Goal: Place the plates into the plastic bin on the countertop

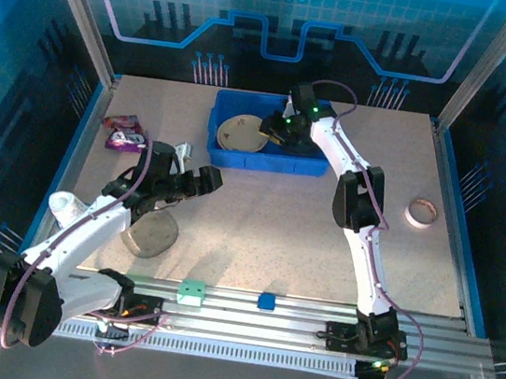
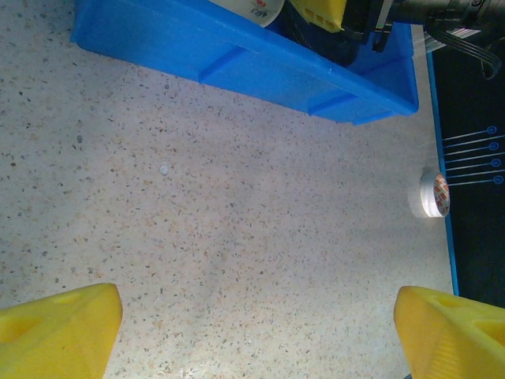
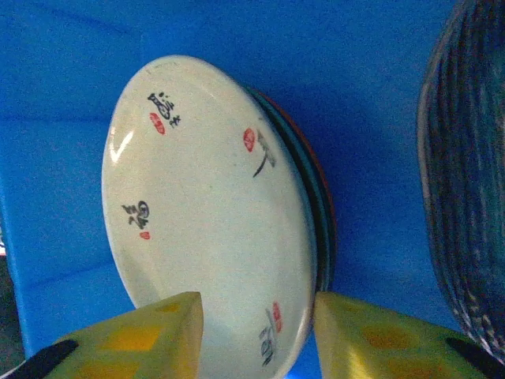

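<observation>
Right fingers [image 3: 142, 332]: parted, the cream plate [image 3: 205, 205] rim loosely between them, inside the plastic bin [image 3: 63, 79].
Left fingers [image 2: 55, 328]: spread wide, empty, tabletop [image 2: 237, 237] below.
Handling: likely stiff, glazed, slippery, breakable; pinch the rim.

White arms, black joints
Purple cables on left arm [image 1: 88, 223] and right arm [image 1: 334, 149]; left gripper [image 2: 258, 316], right gripper [image 3: 256, 316] yellow-fingered.

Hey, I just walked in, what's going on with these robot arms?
The right gripper hangs inside the blue plastic bin, jaws apart over a cream plate that tops a stack there. The left gripper is open wide above bare countertop. A grey plate lies out on the countertop, not yet binned.
</observation>
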